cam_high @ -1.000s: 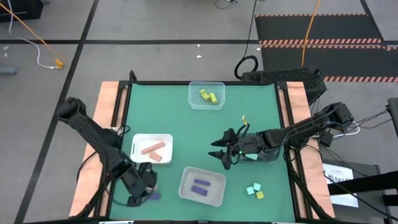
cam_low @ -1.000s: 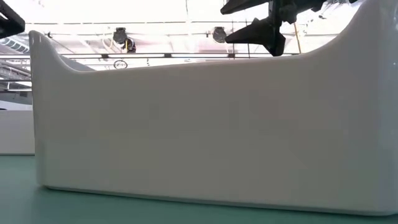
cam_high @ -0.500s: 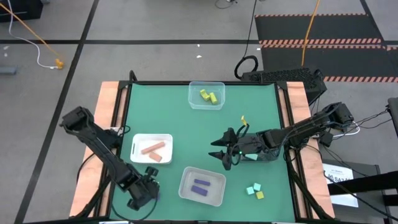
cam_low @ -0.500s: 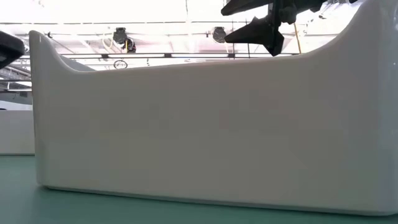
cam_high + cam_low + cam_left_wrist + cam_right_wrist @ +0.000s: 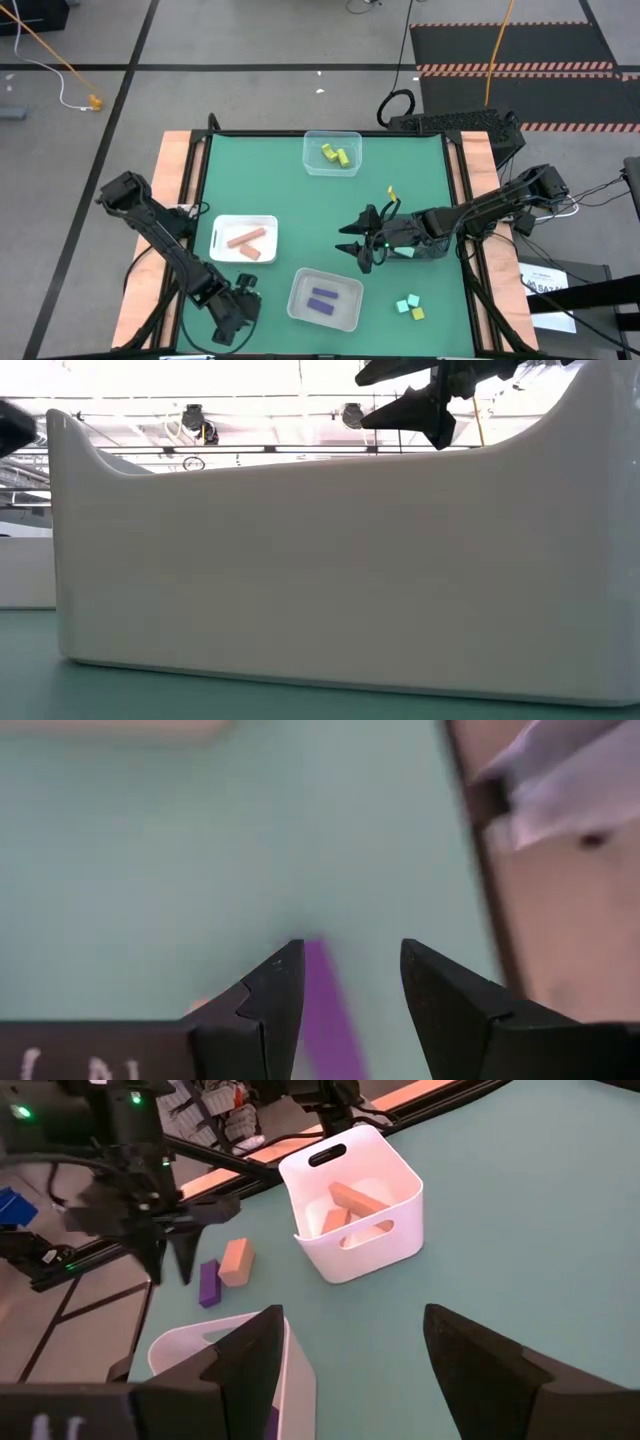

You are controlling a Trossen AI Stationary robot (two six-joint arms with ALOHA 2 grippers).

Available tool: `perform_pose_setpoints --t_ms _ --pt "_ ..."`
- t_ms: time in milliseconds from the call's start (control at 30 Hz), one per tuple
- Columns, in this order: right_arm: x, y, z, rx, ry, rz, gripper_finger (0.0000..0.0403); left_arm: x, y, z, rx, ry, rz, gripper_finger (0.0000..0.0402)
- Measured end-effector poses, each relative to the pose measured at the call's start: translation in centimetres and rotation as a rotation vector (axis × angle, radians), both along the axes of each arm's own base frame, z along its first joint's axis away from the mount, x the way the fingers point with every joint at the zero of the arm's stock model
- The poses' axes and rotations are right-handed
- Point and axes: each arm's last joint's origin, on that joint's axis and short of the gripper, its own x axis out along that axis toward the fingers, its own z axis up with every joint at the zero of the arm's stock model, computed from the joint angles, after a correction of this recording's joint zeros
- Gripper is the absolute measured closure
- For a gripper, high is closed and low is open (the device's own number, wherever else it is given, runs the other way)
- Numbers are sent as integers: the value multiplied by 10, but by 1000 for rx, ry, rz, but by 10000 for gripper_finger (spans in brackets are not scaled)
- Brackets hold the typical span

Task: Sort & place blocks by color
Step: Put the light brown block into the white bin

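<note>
I see the left gripper (image 5: 232,318) down at the near left corner of the green worktop (image 5: 420,180), just in front of the white bin (image 5: 216,230). Its jaws stand partly open and hold nothing. Through the left wrist view a purple block (image 5: 330,1020) lies on the mat in the gap between the two fingers (image 5: 275,990), blurred, and I cannot tell whether either finger touches it. From the right wrist view that same purple block (image 5: 209,1283) lies flat beside a salmon-orange block (image 5: 237,1261), the two touching or nearly so, with the left gripper (image 5: 172,1262) hanging just over them.

The right gripper (image 5: 352,246) hovers over the middle of the worktop, right of centre, jaws wide apart and empty.

The white bin holds two salmon-orange blocks (image 5: 245,239). The clear bin (image 5: 300,305) at the near edge holds two purple blocks (image 5: 322,299). A second clear bin (image 5: 312,160) at the far edge holds two yellow blocks (image 5: 335,155). Near the near right corner two mint-teal blocks (image 5: 407,303) and a yellow cube (image 5: 417,314) lie loose on the mat, close together.

In the low view a white bin wall (image 5: 330,570) fills nearly everything.
</note>
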Motion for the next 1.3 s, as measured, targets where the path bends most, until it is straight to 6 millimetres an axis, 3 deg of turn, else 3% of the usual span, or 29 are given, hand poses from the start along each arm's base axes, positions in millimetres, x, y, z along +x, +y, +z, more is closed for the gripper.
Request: perform_pose_setpoints --t_ms 300,567,833,1033,1300 --pt "0 0 0 0 0 0 172 16 -4 10 -105 -145 45 236" --pt "0 0 0 1 -1 -7 172 15 0 7 -108 -79 154 233" --pt "0 0 0 1 -1 -8 172 1 11 -3 -17 125 184 164" --pt "0 -1 0 -6 -4 -26 172 -7 22 -9 139 189 83 110" --pt "0 -2 0 -27 -10 -75 172 -9 25 -12 224 174 54 101"
